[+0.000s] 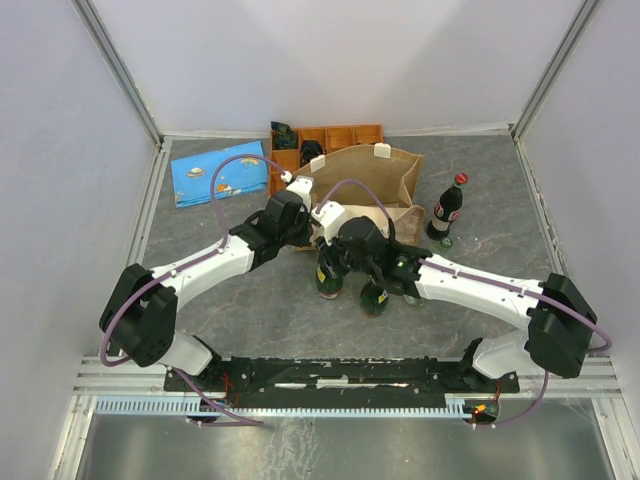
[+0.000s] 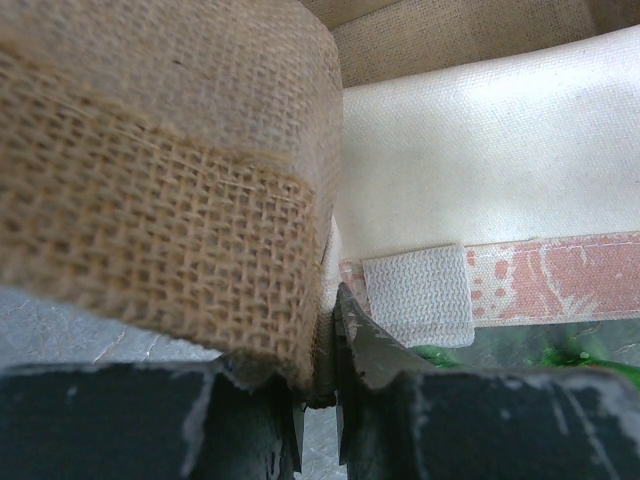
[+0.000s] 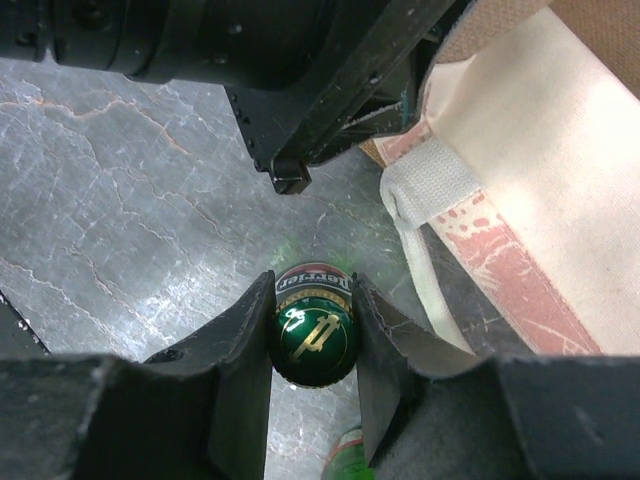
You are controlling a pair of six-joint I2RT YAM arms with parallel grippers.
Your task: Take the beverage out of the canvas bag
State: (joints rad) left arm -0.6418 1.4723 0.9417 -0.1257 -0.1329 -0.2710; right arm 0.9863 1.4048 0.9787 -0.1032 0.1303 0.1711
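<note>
The tan canvas bag (image 1: 375, 180) stands open at the back centre, with cream lining and a pinkish print (image 3: 500, 265). My left gripper (image 1: 303, 203) is shut on the bag's burlap rim (image 2: 200, 230) at its near left corner, with the weave pinched between the fingertips (image 2: 318, 365). A green Perrier bottle (image 1: 328, 281) stands upright outside the bag, just in front of it. My right gripper (image 3: 312, 330) is shut on its neck below the green cap (image 3: 312, 338). The bag's inside is hidden.
A second green bottle (image 1: 375, 297) stands right beside my right wrist. A cola bottle with a red cap (image 1: 447, 208) stands to the right of the bag. An orange compartment tray (image 1: 330, 140) is behind the bag, and a blue pouch (image 1: 220, 178) lies at the back left.
</note>
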